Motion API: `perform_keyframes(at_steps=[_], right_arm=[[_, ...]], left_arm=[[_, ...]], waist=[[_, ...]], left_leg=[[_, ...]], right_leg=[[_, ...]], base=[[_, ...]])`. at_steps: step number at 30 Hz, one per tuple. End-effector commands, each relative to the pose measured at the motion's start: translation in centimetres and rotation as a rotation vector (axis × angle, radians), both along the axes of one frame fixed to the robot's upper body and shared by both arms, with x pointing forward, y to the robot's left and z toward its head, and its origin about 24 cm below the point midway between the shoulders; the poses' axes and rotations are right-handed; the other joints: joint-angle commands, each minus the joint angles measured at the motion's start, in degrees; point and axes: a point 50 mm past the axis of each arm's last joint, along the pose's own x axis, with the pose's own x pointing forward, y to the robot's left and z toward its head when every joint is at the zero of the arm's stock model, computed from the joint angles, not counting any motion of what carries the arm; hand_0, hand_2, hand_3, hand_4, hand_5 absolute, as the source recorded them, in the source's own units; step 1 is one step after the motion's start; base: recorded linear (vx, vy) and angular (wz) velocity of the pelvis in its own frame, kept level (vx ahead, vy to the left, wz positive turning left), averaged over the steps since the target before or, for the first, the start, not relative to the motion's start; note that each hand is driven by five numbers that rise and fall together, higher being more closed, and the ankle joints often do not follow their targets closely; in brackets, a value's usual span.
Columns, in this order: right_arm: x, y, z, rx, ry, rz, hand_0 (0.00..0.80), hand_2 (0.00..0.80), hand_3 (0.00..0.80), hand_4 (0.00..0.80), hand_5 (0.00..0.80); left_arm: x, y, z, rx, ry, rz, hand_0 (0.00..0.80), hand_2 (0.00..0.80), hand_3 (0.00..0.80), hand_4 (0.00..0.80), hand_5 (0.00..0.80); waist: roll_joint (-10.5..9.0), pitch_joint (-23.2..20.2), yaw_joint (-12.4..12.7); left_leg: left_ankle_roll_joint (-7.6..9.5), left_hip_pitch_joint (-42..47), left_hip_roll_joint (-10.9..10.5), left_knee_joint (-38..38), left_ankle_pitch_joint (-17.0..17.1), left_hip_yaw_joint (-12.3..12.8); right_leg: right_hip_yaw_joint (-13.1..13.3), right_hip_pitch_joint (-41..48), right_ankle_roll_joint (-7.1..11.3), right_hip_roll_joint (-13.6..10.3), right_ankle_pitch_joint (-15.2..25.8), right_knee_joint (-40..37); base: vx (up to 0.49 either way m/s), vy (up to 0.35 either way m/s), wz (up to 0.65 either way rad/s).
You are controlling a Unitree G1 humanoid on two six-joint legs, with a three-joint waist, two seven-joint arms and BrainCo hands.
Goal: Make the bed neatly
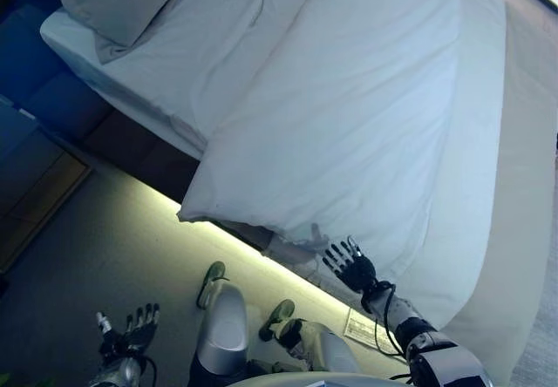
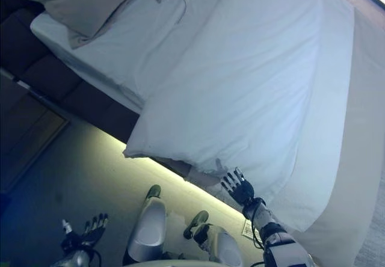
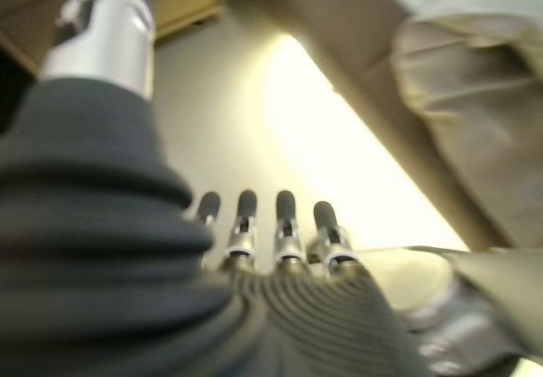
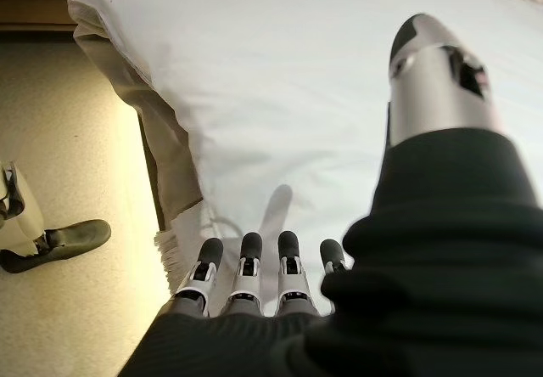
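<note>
The white duvet (image 1: 349, 117) lies across the bed (image 1: 514, 186), its near edge hanging over the side just ahead of the right hand (image 1: 349, 268). That hand hovers at this edge with fingers spread and straight, holding nothing. A grey pillow (image 1: 113, 3) sits well beyond it at the head end. The left hand (image 1: 131, 335) hangs low over the floor (image 1: 105, 247), well away from the bedding, fingers also straight and empty. The step looks like reaching for the duvet edge; next the right hand would need to close on it and pull it even.
</note>
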Motion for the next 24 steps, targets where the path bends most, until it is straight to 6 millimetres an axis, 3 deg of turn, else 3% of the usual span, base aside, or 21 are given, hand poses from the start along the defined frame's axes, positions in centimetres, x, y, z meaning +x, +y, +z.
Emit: perform_keyframes(at_steps=[1, 5, 7, 13, 18, 24], right_arm=[[-0.8, -1.7, 0.1, -0.042, -0.026, 0.008, 0.0, 0.0, 0.0, 0.0, 0.0], [-1.7, -2.9, -0.4, -0.141, 0.022, 0.09, 0.0, 0.0, 0.0, 0.0, 0.0], [-2.0, -3.5, -0.4, -0.179, 0.028, 0.129, 0.0, 0.0, 0.0, 0.0, 0.0], [-3.6, -5.6, -0.7, -0.276, 0.078, 0.22, 0.0, 0.0, 0.0, 0.0, 0.0], [-5.3, -5.2, -1.7, -0.272, 0.111, 0.223, 0.0, 0.0, 0.0, 0.0, 0.0], [-8.6, -4.3, -3.6, -0.238, 0.23, 0.153, 0.0, 0.0, 0.0, 0.0, 0.0]], left_arm=[[-3.1, 1.2, -0.3, 0.13, 0.161, -0.06, 0.0, 0.0, 0.0, 0.0, 0.0], [-1.4, 1.8, 0.2, 0.382, 0.397, -0.408, 0.0, 0.0, 0.0, 0.0, 0.0], [-0.2, 1.5, 0.4, 0.434, 0.401, -0.493, 0.0, 0.0, 0.0, 0.0, 0.0], [3.5, 1.1, 2.1, 0.836, 0.441, -0.81, 0.0, 0.0, 0.0, 0.0, 0.0], [5.2, -1.5, 2.0, 0.973, 0.388, -1.0, 0.0, 0.0, 0.0, 0.0, 0.0], [5.3, -5.3, 0.1, 1.076, 0.471, -1.361, 0.0, 0.0, 0.0, 0.0, 0.0]], waist=[[1.96, -5.62, -0.55], [4.14, -9.14, -2.39], [4.88, -10.65, -3.12], [6.7, -16.61, -5.45], [7.5, -19.32, -6.84], [7.94, -21.17, -10.35]], left_leg=[[2.66, 3.96, -1.76, -4.49, -0.98, 0.67], [2.26, 7.82, -1.97, -11.12, 1.91, 2.21], [2.27, 8.79, -2.09, -13.86, 3.74, 2.98], [1.36, 12.39, -2.02, -22.97, 8.49, 6.52], [1.11, 13.5, -2.29, -25.03, 8.92, 8.7], [1.34, 14.55, -1.97, -25.03, 7.79, 11.76]], right_leg=[[2.78, 2.44, 3.66, -3.61, 2.82, -2.75], [4.44, 4.34, 4.76, -3.09, 4.95, -7.81], [4.75, 4.69, 5.18, -3.26, 6.63, -9.95], [4.89, 7.1, 5.8, -2.53, 11.11, -18.2], [5.28, 8.09, 5.6, -1.52, 12.57, -21.24], [7.25, 7.7, 4.92, -0.26, 11.9, -21.24]], base=[[0.132, 0.014, -0.13], [0.082, 0.007, -0.14], [0.023, -0.028, -0.19], [0.058, -0.089, -0.2], [0.036, -0.104, -0.18], [0.023, -0.05, -0.2]])
